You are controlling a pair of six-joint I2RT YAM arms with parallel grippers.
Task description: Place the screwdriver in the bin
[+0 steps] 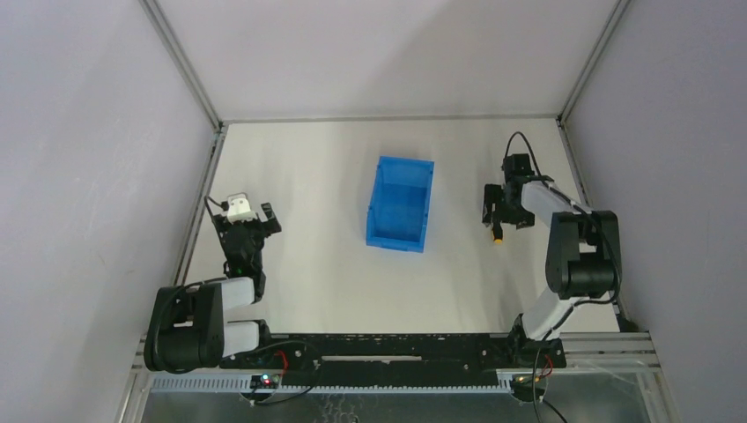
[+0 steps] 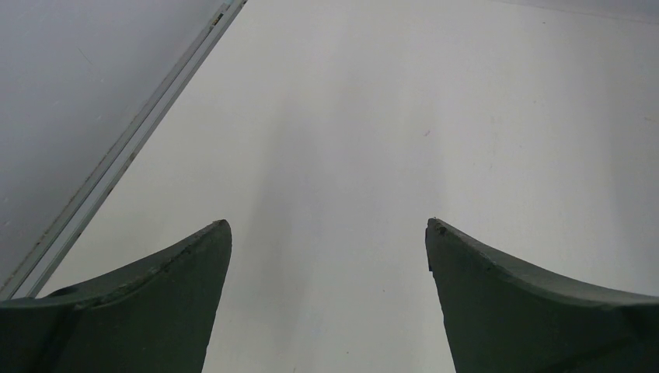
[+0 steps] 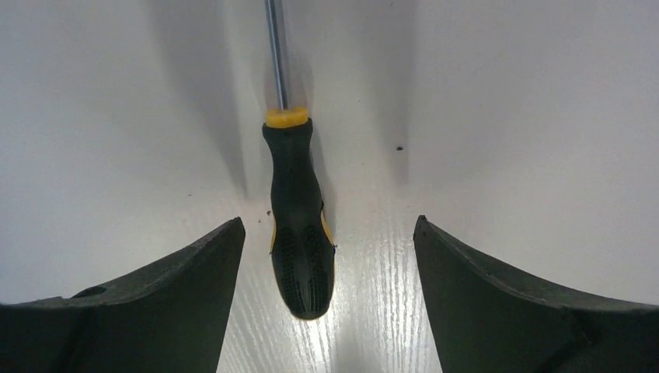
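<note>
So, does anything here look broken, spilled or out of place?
Nothing stands out. The bin sits upright and looks empty. The screwdriver lies flat and intact on the table, between the fingers of the open right gripper. Only a tiny dark speck marks the table beside it.

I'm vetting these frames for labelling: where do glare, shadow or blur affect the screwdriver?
Right wrist view: the screwdriver is sharp, with glare on the table by its handle end and two dark shadow bands beyond the right tool; top view: it is tiny, mostly hidden under that tool; left wrist view: soft even light, no screwdriver.
</note>
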